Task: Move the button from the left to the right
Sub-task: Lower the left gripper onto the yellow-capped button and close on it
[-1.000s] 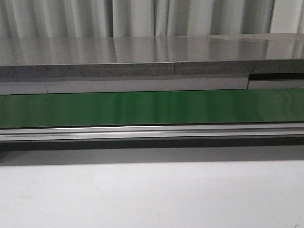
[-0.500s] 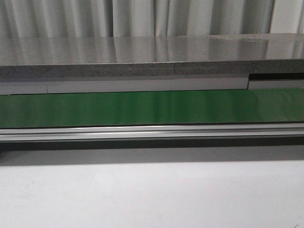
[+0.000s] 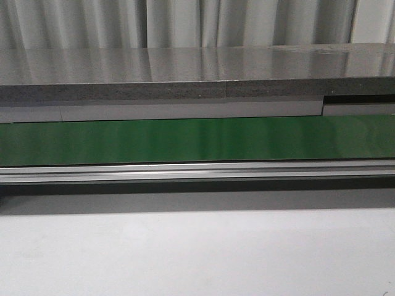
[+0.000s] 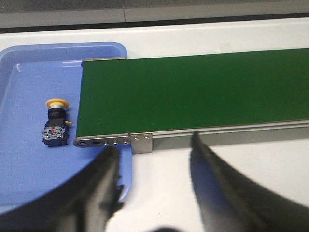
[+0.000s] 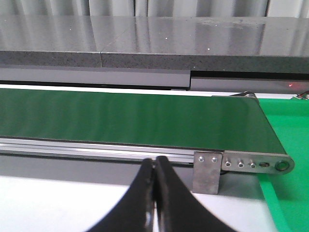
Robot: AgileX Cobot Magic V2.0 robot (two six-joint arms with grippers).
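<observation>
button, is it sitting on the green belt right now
No, the button lies on its side in the blue tray beside the end of the green belt, with the open left claw empty.

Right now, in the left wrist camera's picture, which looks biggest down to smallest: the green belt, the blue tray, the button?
1. Green belt
2. Blue tray, partly hidden under the belt
3. Button, by far the smallest
</observation>
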